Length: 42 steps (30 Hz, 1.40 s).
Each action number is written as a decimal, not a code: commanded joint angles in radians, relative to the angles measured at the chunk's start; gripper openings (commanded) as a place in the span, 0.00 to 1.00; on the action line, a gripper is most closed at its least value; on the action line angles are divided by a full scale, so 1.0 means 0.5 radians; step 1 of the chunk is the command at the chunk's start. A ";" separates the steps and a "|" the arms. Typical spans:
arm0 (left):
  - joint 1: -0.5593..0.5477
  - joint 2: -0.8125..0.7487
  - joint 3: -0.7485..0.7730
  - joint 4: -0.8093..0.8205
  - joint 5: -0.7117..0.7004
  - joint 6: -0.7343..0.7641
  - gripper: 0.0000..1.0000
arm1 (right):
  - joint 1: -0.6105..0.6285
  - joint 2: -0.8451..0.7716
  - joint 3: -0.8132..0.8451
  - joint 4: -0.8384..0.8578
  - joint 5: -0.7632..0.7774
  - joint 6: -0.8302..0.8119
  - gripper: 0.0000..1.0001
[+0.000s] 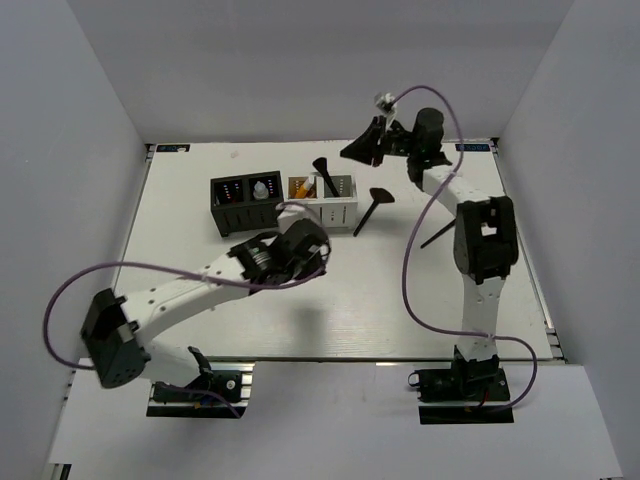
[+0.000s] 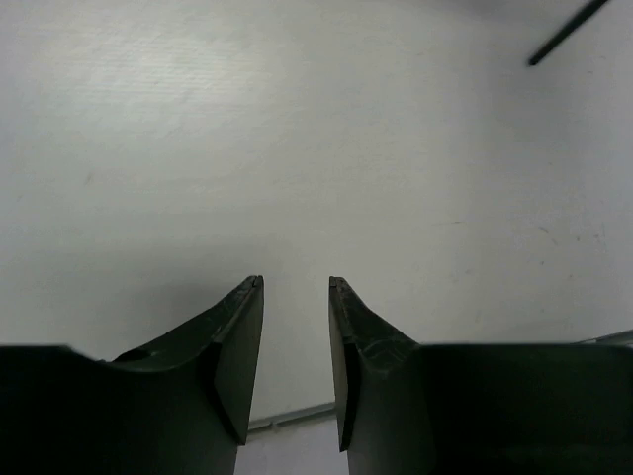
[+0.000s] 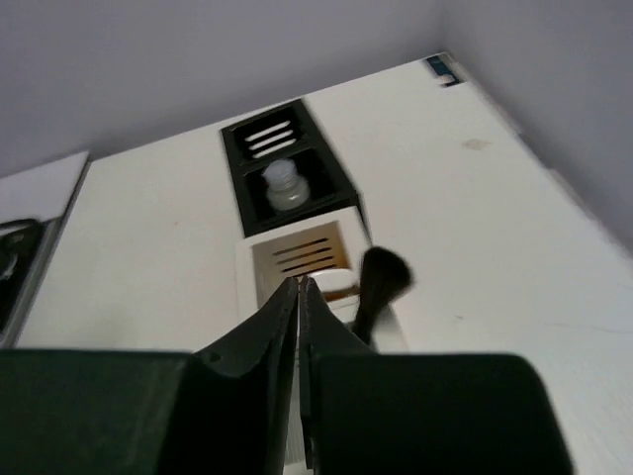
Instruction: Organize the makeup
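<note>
The right gripper [image 3: 299, 297], jaws pressed together on nothing visible, hangs above the white organizer [image 3: 245, 272], where a fluffy-headed black brush [image 3: 377, 285] stands upright. Beyond that box, a small clear bottle [image 3: 282, 186] sits in the black slotted organizer [image 3: 329, 161]. The left gripper [image 2: 297, 297], near the white organizer, is parted and empty. The white box's other contents include an orange-and-yellow item.

left arm [image 1: 180, 292] was white links, bulky black joints | right arm [image 1: 480, 310] matched, white and black | purple cable [image 1: 405, 265] looped off each | bases [image 1: 460, 385] were black | fingers [image 2: 240, 346] were matte black wedges
</note>
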 commanded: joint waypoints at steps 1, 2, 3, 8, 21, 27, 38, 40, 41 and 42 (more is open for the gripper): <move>-0.013 0.283 0.369 0.216 0.157 0.523 0.41 | -0.114 -0.341 0.092 -0.755 0.409 -0.448 0.05; -0.013 0.368 0.459 0.228 0.209 0.679 0.32 | -0.139 -0.420 0.092 -1.025 0.560 -0.597 0.00; -0.013 0.524 0.551 0.237 0.240 0.747 0.25 | -0.145 -0.448 0.181 -1.253 0.701 -0.671 0.00; 0.027 0.994 1.173 0.216 0.299 1.112 0.05 | -0.331 -0.607 0.160 -2.089 1.405 -0.939 0.00; 0.045 1.915 2.030 0.409 -0.072 1.444 0.66 | -0.856 -0.862 -0.447 -2.513 1.451 -1.037 0.34; 0.045 1.977 2.070 0.562 -0.131 1.499 0.73 | -0.918 -0.875 -0.533 -2.617 1.479 -1.046 0.44; 0.024 1.376 1.442 0.670 -0.024 1.368 0.76 | -0.894 -0.663 -0.399 -2.808 1.850 -0.703 0.59; 0.002 1.183 1.249 0.694 0.025 1.303 0.83 | -0.884 -0.587 -0.338 -2.805 1.893 -0.611 0.59; 0.002 1.121 1.187 0.691 0.035 1.270 0.86 | -0.881 -0.535 -0.313 -2.805 1.945 -0.580 0.59; 0.002 0.981 1.123 0.700 0.041 1.224 0.88 | -0.872 -0.513 -0.297 -2.798 1.982 -0.543 0.59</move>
